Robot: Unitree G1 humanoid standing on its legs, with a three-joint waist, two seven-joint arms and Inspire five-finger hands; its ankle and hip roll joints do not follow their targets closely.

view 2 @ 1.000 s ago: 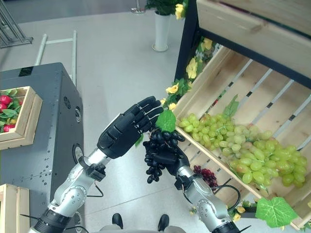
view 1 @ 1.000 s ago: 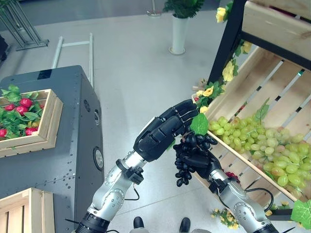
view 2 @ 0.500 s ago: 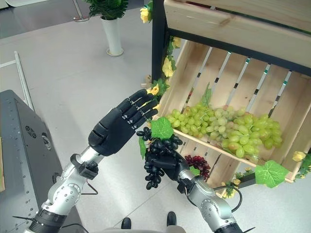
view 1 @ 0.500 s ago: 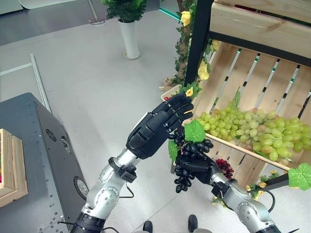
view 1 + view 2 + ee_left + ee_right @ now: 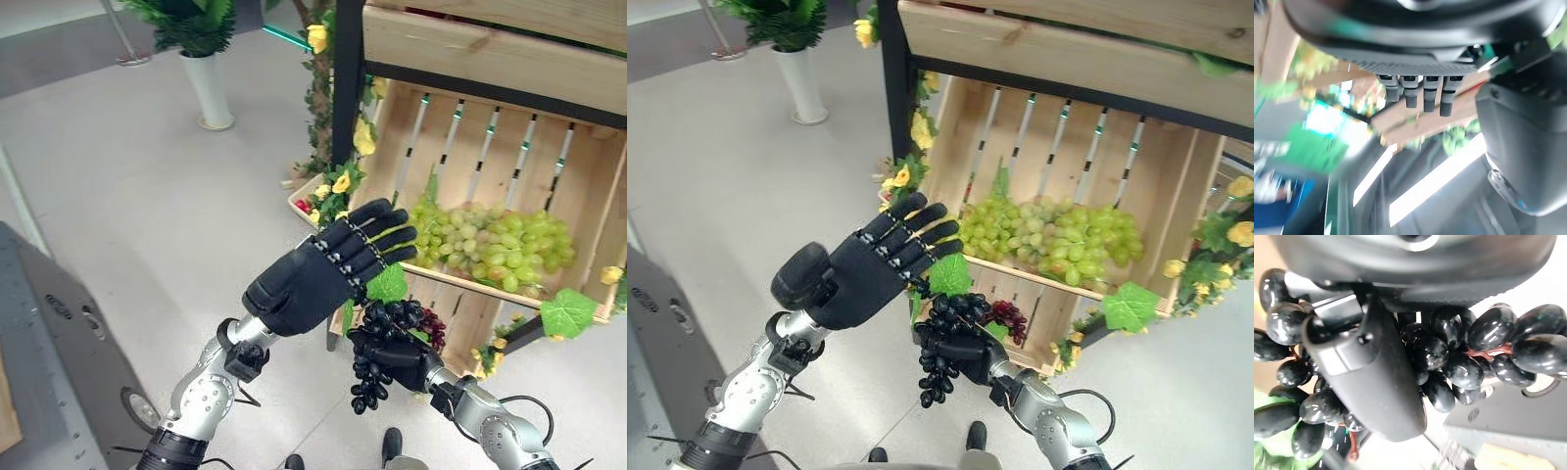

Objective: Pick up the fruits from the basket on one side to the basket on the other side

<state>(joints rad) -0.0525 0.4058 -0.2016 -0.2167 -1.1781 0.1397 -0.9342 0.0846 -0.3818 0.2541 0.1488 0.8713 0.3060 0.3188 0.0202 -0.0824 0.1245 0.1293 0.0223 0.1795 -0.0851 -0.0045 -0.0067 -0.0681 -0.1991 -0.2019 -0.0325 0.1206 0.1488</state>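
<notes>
One slatted wooden crate (image 5: 588, 186) filled the upper right, a heap of green grapes (image 5: 490, 240) inside. Left hand (image 5: 318, 279) at centre, fingers straight, holding nothing. Below it, right hand (image 5: 397, 357) clasped one bunch of black grapes (image 5: 370, 377) bearing leaves.

A showroom-like fruit stand: slatted wooden crate (image 5: 588, 211) of green grapes (image 5: 490, 240), fake flowers (image 5: 338, 184), grey polished floor (image 5: 147, 196).

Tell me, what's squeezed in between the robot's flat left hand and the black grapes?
A green leaf on the black grapes, under the open left hand in both eye views. The right hand grips the bunch.
</notes>
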